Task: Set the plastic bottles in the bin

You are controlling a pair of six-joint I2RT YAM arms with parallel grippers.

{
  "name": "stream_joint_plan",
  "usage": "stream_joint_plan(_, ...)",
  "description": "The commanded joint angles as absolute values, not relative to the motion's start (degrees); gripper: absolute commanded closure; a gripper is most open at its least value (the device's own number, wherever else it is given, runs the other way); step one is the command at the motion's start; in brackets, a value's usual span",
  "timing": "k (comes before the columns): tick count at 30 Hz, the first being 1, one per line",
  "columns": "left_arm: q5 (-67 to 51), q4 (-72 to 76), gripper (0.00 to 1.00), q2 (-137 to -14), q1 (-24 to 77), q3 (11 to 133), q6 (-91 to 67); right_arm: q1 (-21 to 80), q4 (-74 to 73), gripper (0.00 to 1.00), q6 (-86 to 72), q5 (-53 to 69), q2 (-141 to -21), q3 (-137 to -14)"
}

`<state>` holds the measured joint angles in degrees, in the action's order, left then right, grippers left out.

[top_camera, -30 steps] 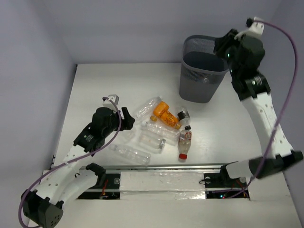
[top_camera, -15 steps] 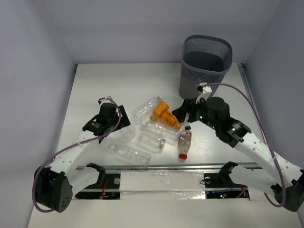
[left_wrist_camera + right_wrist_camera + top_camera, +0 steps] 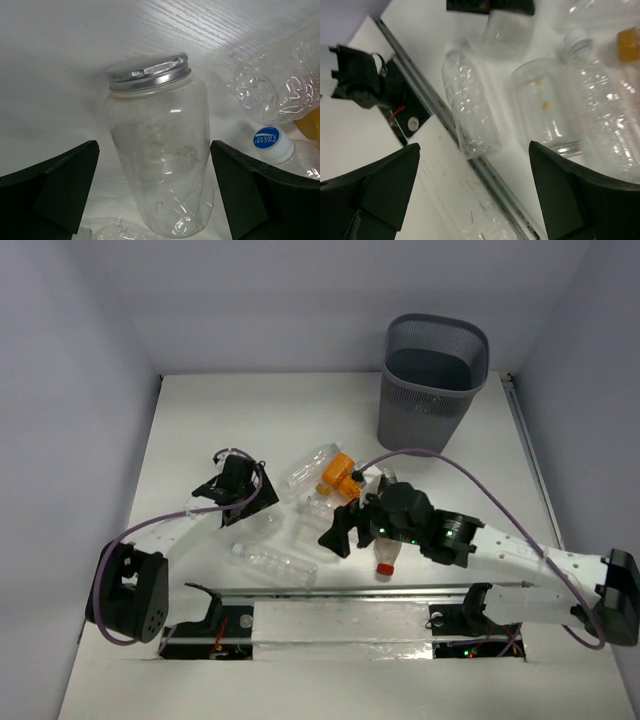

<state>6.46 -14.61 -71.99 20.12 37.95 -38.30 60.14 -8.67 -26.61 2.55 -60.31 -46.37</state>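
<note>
The left pincer (image 3: 154,150) is spread wide. Its two dark fingers (image 3: 55,190) stand on either side of a clear wide-mouthed bottle (image 3: 157,165) with a silver rim. This bottle lies on the white counter (image 3: 60,60) with its mouth toward 12 o'clock in the wrist view. Bare counter shows between the left finger and the bottle, so the pincer grips nothing. At 3 o'clock from that bottle is a blue-capped bottle (image 3: 269,140), and at 2 o'clock a crinkled clear bottle (image 3: 280,85).

The right pincer (image 3: 475,150) is also released and wide apart, hanging over the near side of the heap with nothing between its fingers but air. Below it a long clear bottle (image 3: 470,115) lies just beside the metal rail at the counter's near edge. A squat clear bottle (image 3: 545,110) lies next to it toward 3 o'clock.

From above, the bottles lie in a loose heap near the middle of the counter. The orange bottle (image 3: 340,475) is at the heap's 12 o'clock and the red-capped bottle (image 3: 385,555) at its 5 o'clock. The left pincer is at the heap's 9 o'clock edge.

The bin (image 3: 420,415) stands upright at 1 o'clock on the counter, well apart from the heap and from both pincers. Its inside is dark, and I cannot tell whether any bottle lies in it.
</note>
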Motion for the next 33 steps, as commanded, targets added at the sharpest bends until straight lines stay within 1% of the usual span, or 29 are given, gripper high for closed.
stream_joint_plan(1, 6.2, -11.7, 0.06, -74.5, 19.7, 40.3, -39.9, 64.3, -3.4, 0.05, -24.6, 0.6, -64.8, -49.6)
stream_joint_plan(4, 7.2, -10.4, 0.1, -75.8, 19.7, 40.3, -40.5, 66.3, -4.1, 0.05, -22.8, 0.2, -70.2, -52.6)
stream_joint_plan(7, 8.5, -9.5, 0.21, -75.3, 19.7, 39.7, -41.1, 67.7, -4.5, 0.05, -21.5, 0.4, -74.0, -54.5)
stream_joint_plan(11, 10.7, -9.3, 0.4, -71.6, 19.7, 38.8, -41.5, 69.2, -4.2, 0.05, -20.7, 0.2, -80.1, -57.3)
stream_joint_plan(15, 12.6, -10.2, 0.5, -67.4, 18.5, 39.4, -41.0, 69.2, -5.1, 0.05, -18.1, 0.2, -85.1, -60.1)
stream_joint_plan(21, 17.1, -14.4, 0.5, -58.4, 17.3, 45.2, -38.3, 69.7, -7.6, 0.05, -15.0, 0.2, -91.1, -64.6)
stream_joint_plan(25, 18.5, -15.6, 0.5, -51.1, 14.2, 50.6, -34.7, 69.7, -8.5, 0.05, -14.4, -1.3, -96.3, -68.7)
stream_joint_plan(33, 21.2, -16.8, 0.48, -46.9, 13.7, 63.4, -30.8, 70.8, -11.9, 0.05, -13.0, -1.9, -106.1, -76.4)
